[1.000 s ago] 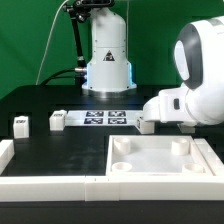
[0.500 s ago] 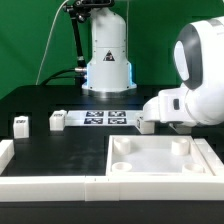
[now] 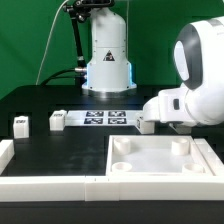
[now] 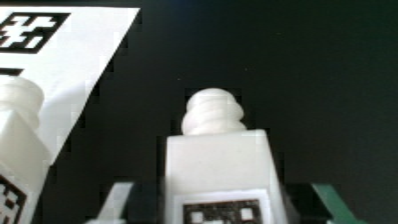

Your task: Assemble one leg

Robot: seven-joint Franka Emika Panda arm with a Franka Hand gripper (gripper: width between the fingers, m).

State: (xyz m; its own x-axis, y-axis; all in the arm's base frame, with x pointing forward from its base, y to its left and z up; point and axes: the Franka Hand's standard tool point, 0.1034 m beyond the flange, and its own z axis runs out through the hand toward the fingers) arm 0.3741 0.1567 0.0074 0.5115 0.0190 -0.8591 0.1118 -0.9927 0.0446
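While the black table lies strewn with loose parts, my arm fills the three o'clock side of the exterior view, its bulk hiding most of what I reach for. The robot base stands at twelve o'clock. At five o'clock sits the large white tray-like piece, corner sockets facing up. I judge it is placed close so that a leg can reach a socket without a long carry. White rails edge the table from seven to nine o'clock, likely there to brace parts against. The marker board lies flat near the centre. Two more legs stand at nine o'clock, well apart from my hand. A small white block shows just beside the board's three o'clock end, under my wrist; whether it is the one I straddle, I cannot tell.

The wrist view settles the rest. The leg sits between the tips of my gripper, and my fingers are closed on it. One stands on each side, with pad pressed against flank, so the leg is grasped now. I straddle the flat sides, I think, so that my fingers clamp square faces and leave the threaded peg free for a socket. Its tag faces my camera. Another leg shows at the frame's edge, beside the board.
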